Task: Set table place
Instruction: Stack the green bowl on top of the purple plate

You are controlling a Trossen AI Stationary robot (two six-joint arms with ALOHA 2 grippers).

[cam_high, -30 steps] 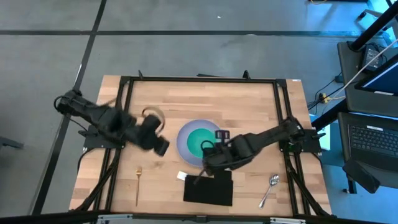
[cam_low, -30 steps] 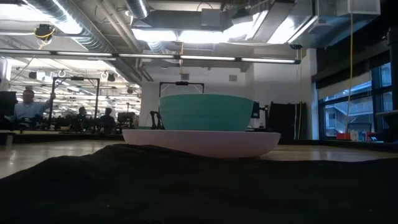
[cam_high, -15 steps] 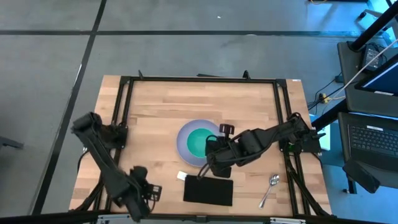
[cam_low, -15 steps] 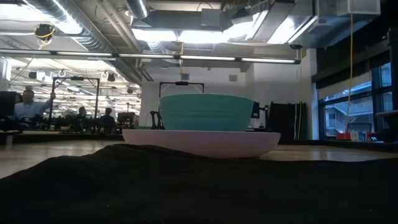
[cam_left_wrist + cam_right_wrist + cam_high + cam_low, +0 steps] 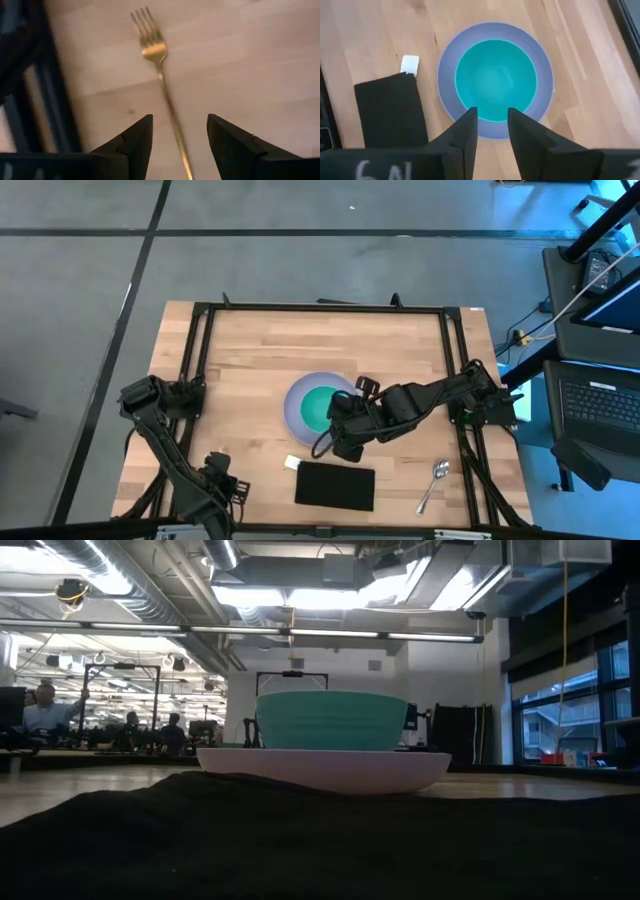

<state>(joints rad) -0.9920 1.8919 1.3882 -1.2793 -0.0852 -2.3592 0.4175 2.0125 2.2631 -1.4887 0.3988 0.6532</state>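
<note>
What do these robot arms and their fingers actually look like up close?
Both arms are dark, jointed and slender, with black cable looping along them. The left gripper and right gripper each end in two matte black wedge-shaped fingers. White handwritten characters mark the right wrist.

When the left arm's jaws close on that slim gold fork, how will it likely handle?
The slim gold metal fork looks stiff, probably light. Lying flat on the light wooden table, its thin glossy handle may slip or pivot between the open left gripper jaws.
</note>
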